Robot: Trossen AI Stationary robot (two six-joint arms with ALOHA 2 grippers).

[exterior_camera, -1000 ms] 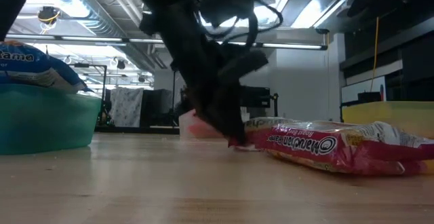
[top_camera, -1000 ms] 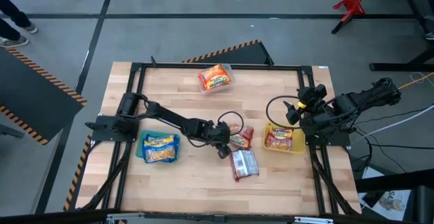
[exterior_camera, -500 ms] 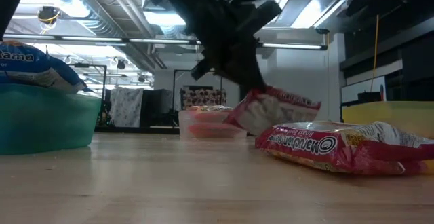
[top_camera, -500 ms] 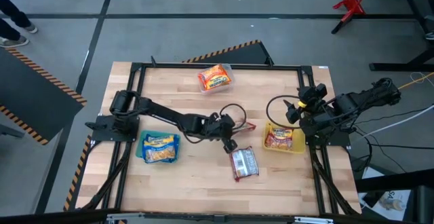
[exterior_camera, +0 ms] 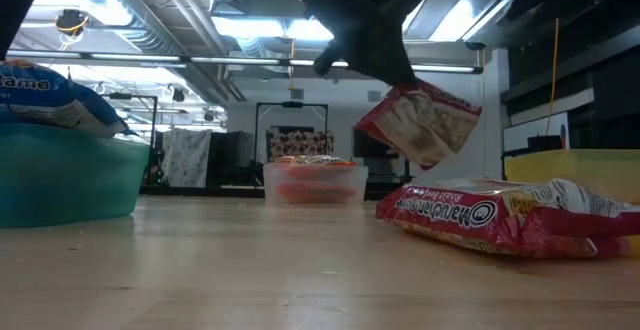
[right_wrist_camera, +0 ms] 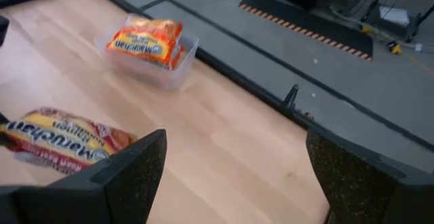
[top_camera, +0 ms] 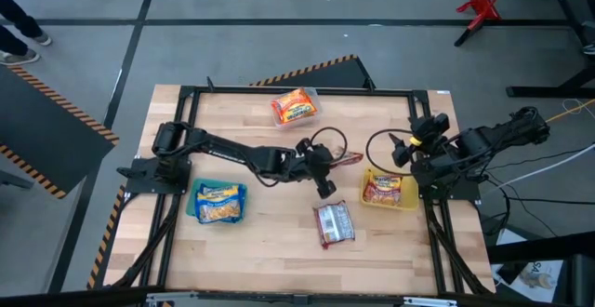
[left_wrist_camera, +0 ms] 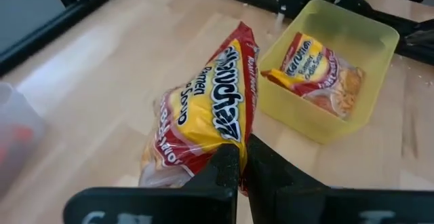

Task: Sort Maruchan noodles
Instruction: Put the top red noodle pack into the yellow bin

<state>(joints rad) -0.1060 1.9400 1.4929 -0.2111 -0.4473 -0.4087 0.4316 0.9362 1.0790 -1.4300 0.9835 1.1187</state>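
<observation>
so the left hand [top_camera: 327, 179] is clamped on one end of a red-and-yellow noodle packet [left_wrist_camera: 203, 119], held up off the table [top_camera: 270, 242] near the middle; the yellow bin [top_camera: 409, 202] just beyond it already has a red packet [top_camera: 382, 188] in it; another red packet [top_camera: 335, 223] lies flat on the table close by; blue packet [top_camera: 219, 204] sits in the teal bin, orange one [top_camera: 295, 107] in the clear bin at the far edge; right hand [top_camera: 402, 151] waits spread wide by the yellow bin

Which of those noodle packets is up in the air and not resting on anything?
The red-and-yellow packet pinched in the left tool, hanging above the table. The other packets lie in bins or flat on the wood.
</observation>
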